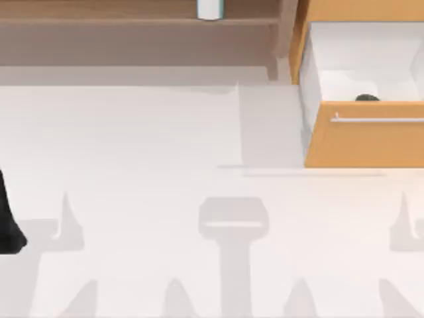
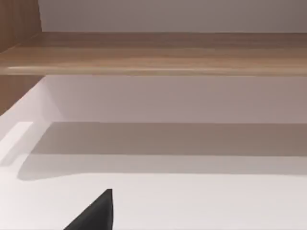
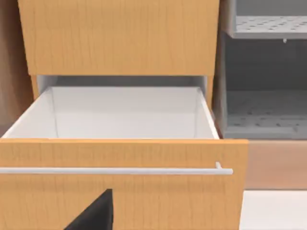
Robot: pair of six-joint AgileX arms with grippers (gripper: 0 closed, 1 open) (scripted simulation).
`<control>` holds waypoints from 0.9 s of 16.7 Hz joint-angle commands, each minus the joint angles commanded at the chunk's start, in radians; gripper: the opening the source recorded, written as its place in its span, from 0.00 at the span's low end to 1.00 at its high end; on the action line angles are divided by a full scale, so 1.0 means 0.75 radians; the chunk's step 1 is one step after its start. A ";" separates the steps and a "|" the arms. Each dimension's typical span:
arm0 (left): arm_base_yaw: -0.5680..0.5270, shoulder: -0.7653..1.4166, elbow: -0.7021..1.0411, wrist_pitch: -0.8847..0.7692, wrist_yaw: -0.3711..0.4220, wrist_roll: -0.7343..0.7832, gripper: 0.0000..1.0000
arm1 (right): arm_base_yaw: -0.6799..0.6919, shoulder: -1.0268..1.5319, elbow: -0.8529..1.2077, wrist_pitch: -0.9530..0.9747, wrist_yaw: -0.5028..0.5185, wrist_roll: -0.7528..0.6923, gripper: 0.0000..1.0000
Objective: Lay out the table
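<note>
spanning most of the top view: off-white tabletop [image 1: 132, 165]. upper right: orange drawer unit [image 1: 364, 142], drawer pulled out, dark item [image 1: 367, 98] inside. upper left: brown shelf [image 1: 132, 26]. left arm [image 1: 8, 222] at left edge; left and right gripper states: cannot tell.

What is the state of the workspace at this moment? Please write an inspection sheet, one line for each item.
Surface: the table is a plain off-white top with soft shadows on it.
Job's things: nothing is laid out on the table yet.
Clutter: a small dark object lies in the open drawer; I cannot tell what it is.
Grippers: the left gripper is over the table, facing the shelf; the left arm is at the table's left edge. The right gripper faces the drawer front.
Cables: nothing seen.
Surroundings: an orange drawer unit, a silver bar handle, a pale cylinder on the shelf, grey racks.
</note>
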 joint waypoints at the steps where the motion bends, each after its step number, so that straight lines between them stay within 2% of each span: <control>1: 0.000 0.000 0.000 0.000 0.000 0.000 1.00 | 0.000 0.000 0.000 0.000 0.000 0.000 1.00; 7: 0.000 0.000 0.000 0.000 0.000 0.000 1.00 | 0.001 0.174 0.152 -0.112 0.013 0.022 1.00; 15: 0.000 0.000 0.000 0.000 0.000 0.000 1.00 | 0.038 0.935 0.817 -0.459 0.014 0.064 1.00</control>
